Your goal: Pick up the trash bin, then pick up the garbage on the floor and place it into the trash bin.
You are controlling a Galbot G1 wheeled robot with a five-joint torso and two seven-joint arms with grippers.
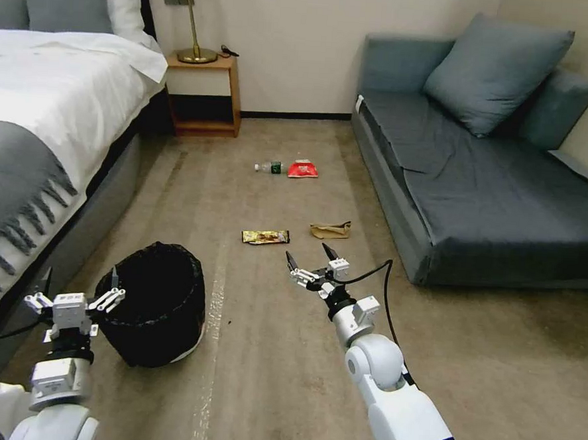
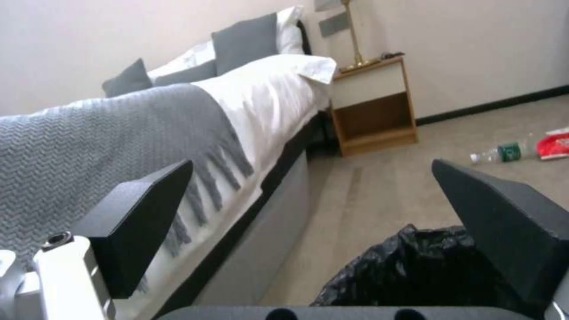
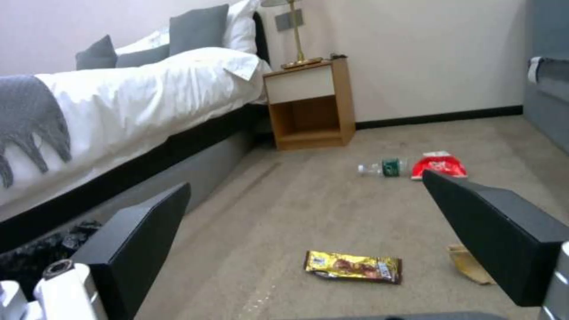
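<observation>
One small round trash bin (image 1: pixel 158 302) lined with a crinkly black plastic bag stands on the tan carpet floor (image 1: pixel 264 377), close to the side of the bed (image 1: pixel 41 118), with a bit of its white base showing at the bottom. Four bits of garbage lie on the floor past it. Nearest is a gold-brown snack bar wrapper (image 1: pixel 265 236), lying flat. Just to the right of it is a crumpled brown paper bag (image 1: pixel 330 229). Farther off, toward the wall, a small clear bottle with a green label (image 1: pixel 268 167) lies on its side, with a red snack packet (image 1: pixel 303 170) just beside it. The left gripper (image 1: pixel 71 294) hangs by the rim of the trash bin on the bed side, with its black fingers spread apart and nothing between them; in the left wrist view the black bag shows below the fingers (image 2: pixel 136 222). The right gripper (image 1: pixel 313 260) is held out over the floor, near the snack bar wrapper and the paper bag but not touching them, and its fingers are spread wide too. A wooden bedside table (image 1: pixel 205 92) with a brass lamp (image 1: pixel 194 21) stands against the wall by the bed, and a grey-blue sofa (image 1: pixel 482 185) with a big cushion sits on the right side of the room.
</observation>
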